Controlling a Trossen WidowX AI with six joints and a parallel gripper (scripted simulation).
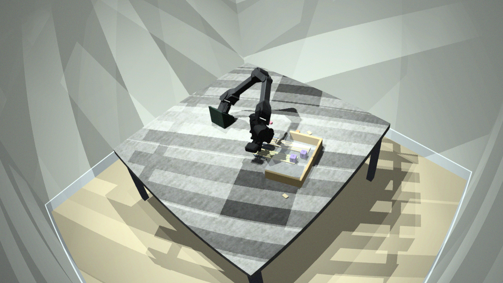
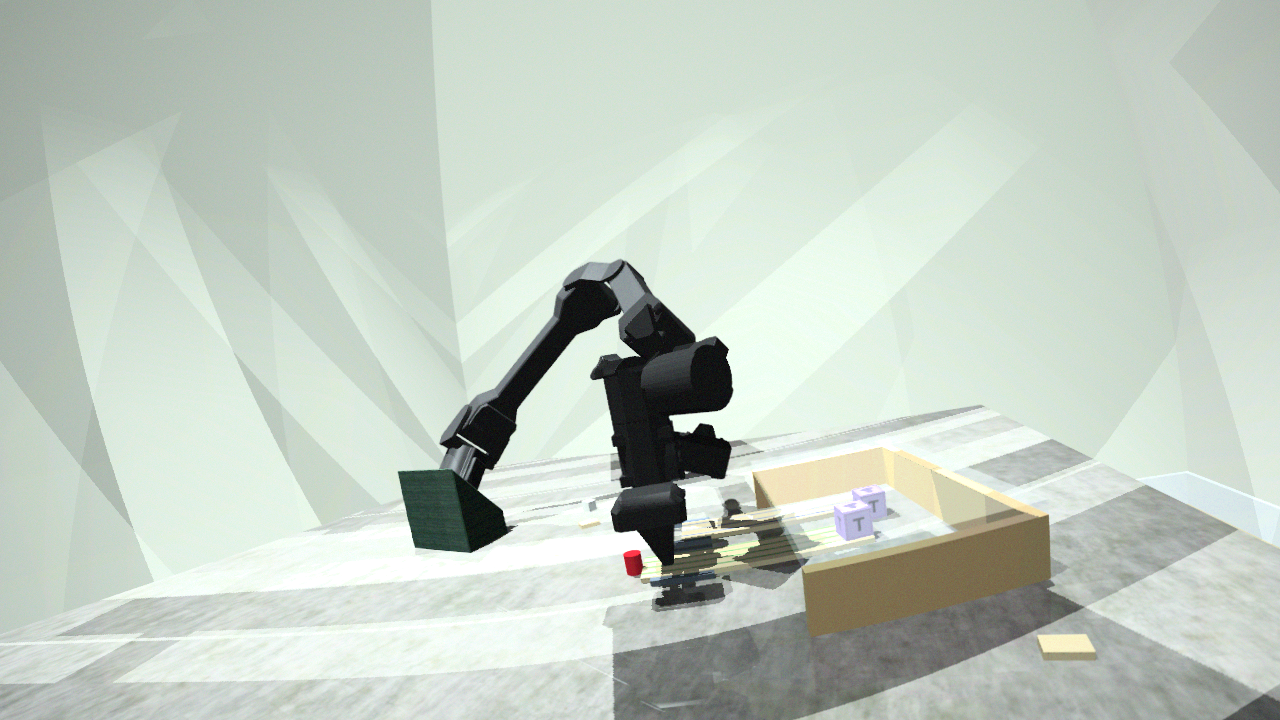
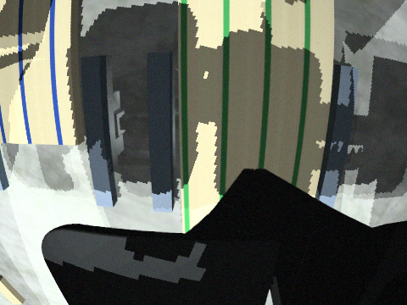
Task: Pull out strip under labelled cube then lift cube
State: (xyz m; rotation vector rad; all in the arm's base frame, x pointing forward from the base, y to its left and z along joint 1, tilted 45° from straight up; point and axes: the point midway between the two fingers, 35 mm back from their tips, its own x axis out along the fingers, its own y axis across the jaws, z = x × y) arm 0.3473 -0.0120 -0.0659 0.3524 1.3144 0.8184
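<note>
My gripper (image 2: 668, 560) (image 3: 253, 180) is shut and empty, low over the near end of the green-lined strip (image 3: 243, 93). A red peg (image 2: 632, 562) stands just on the arm-base side of the fingertips; whether they touch I cannot tell. A lilac cube (image 1: 293, 158) (image 2: 853, 521) with a T on its side sits at the far end of the green-lined strip. A second lilac cube (image 1: 303, 153) (image 2: 869, 502), also showing a T, is close behind it, by the end of the neighbouring strip. The blue-lined strip (image 3: 40, 106) lies beside the green-lined one. The arm hides much of the near ends in the top view.
A wooden-walled enclosure (image 1: 284, 177) (image 2: 930, 569) surrounds the cubes and is open toward the arm. Blue rails (image 3: 95, 106) run beside the strips. The green base block (image 1: 221, 118) (image 2: 434, 510) carries the arm. A tan chip (image 1: 285, 195) (image 2: 1065, 646) lies outside the wall.
</note>
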